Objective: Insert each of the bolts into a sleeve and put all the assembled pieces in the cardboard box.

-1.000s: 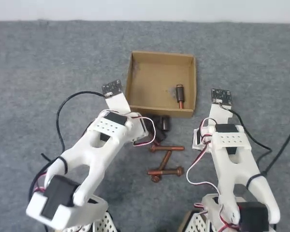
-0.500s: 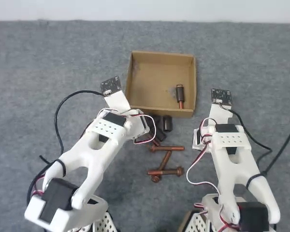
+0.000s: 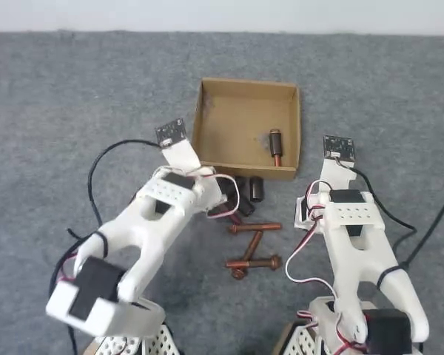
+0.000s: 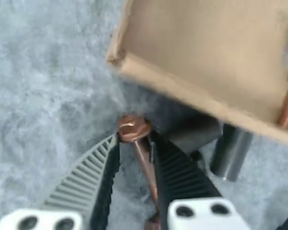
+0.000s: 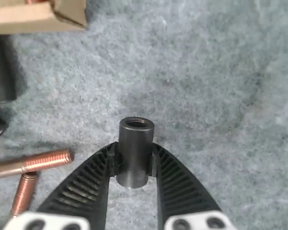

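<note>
The left gripper (image 4: 133,140) is closing on a copper bolt (image 4: 132,128). Its head sticks out just past the fingertips, toward the near left corner of the cardboard box (image 4: 182,91), and the shaft runs back between the fingers. The right gripper (image 5: 134,152) grasps a black sleeve (image 5: 136,136), whose open bore points away from the wrist. The sleeve is to the right of the bolt, with loose bolts (image 3: 255,228) and spare sleeves (image 3: 256,188) between them. I think the threaded end must first turn toward this bore. One finished piece (image 3: 275,148) lies in the box. The table carries grey carpet (image 3: 81,96), and behind its far edge is a pale wall (image 3: 222,13).
</note>
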